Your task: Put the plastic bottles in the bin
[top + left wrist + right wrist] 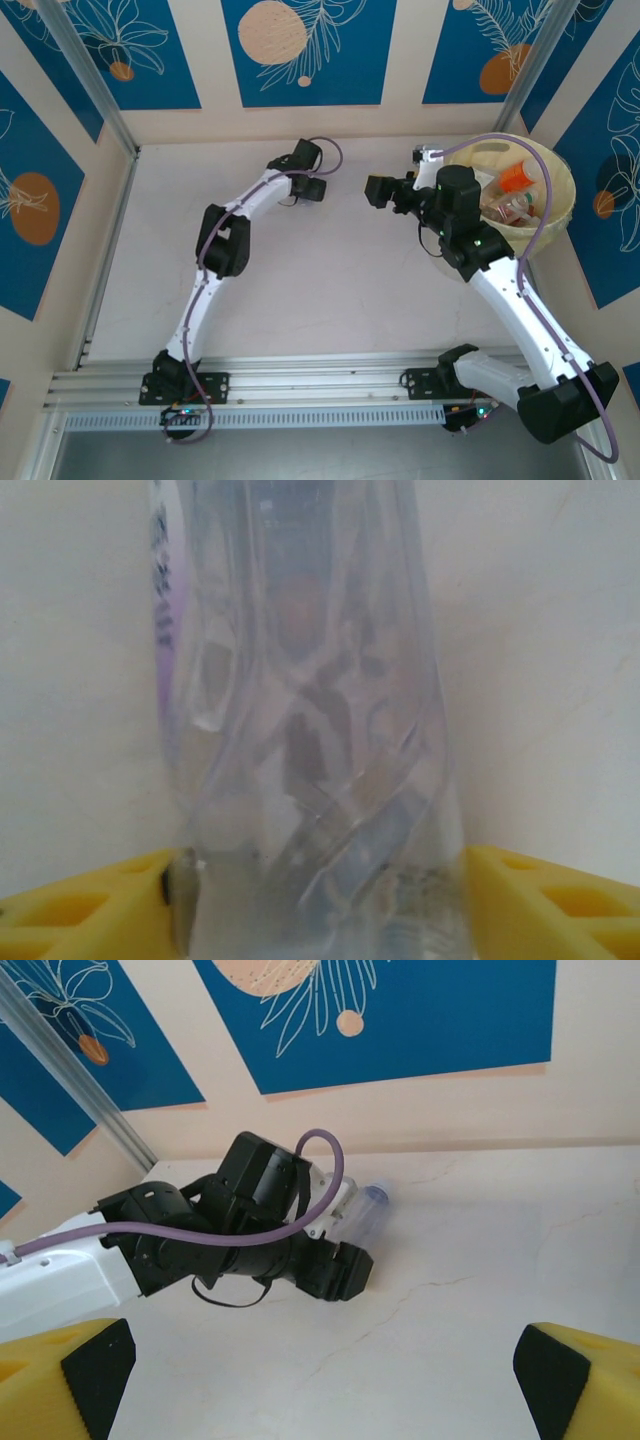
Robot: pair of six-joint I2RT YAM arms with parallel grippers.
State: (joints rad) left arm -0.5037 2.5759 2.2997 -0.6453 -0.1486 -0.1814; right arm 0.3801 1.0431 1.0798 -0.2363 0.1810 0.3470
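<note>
A clear, crumpled plastic bottle point(310, 710) with a pale purple label lies on the white table between the yellow fingers point(90, 905) of my left gripper point(320, 890). Both fingers press against its sides. From the right wrist view, the same bottle point(366, 1208) pokes out beyond the left gripper point(335, 1260), bluish end outward. In the top view the left gripper point(305, 172) is at the table's far middle. My right gripper point(385, 190) hovers just right of it, open and holding nothing, with its fingers point(70, 1375) wide apart. The pale yellow bin point(562, 185) stands at the far right and holds bottles point(515, 180).
The right arm's wrist point(458, 205) overlaps the bin's left rim. Walls with blue panels close in the back and both sides. A metal rail point(300, 390) carrying the arm bases runs along the near edge. A purple cable point(250, 1230) loops over the left wrist.
</note>
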